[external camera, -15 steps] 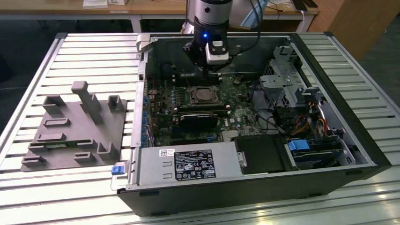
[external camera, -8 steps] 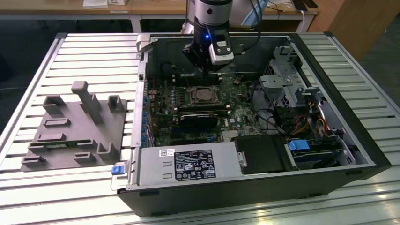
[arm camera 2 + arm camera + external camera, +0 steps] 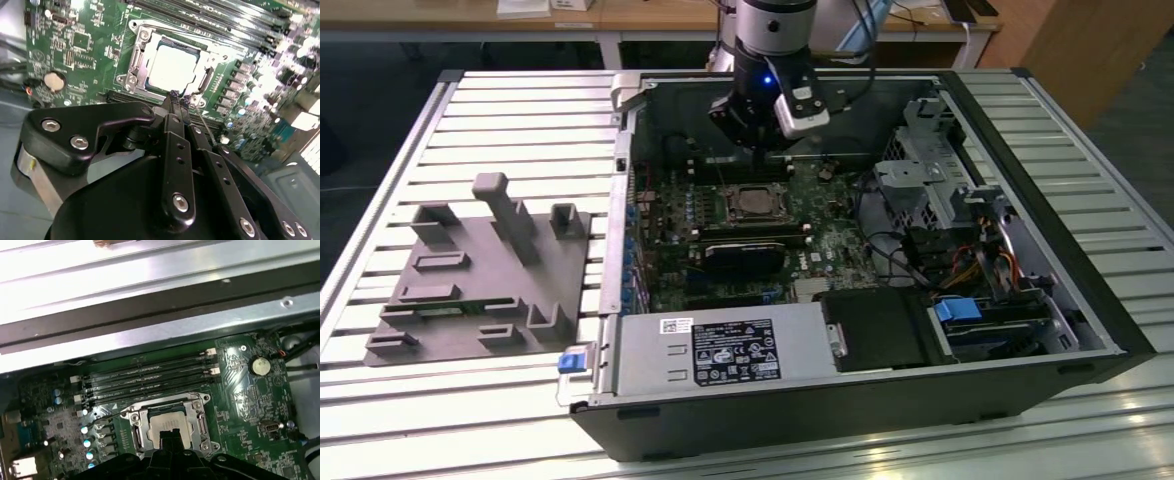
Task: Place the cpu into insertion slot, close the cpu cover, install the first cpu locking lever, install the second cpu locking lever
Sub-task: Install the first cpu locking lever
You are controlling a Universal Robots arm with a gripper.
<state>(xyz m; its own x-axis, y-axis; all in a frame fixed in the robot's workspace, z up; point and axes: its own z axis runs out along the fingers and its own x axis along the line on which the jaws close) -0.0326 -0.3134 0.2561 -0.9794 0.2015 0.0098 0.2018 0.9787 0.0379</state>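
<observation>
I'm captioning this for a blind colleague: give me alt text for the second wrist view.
The robot's shut black hand is poised at the edge of the silvery cpu cover, which lies closed around the pale cpu on a green motherboard.

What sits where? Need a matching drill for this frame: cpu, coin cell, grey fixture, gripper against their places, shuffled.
Things:
1 cpu
2 coin cell
3 grey fixture
4 gripper

Places:
A on the slatted table, to the exterior view's left of the case
B showing through the cut-out of the cpu cover
C close by the cpu cover's edge
D on the green motherboard, apart from the socket

Pairs: 1-B, 2-D, 3-A, 4-C
</observation>
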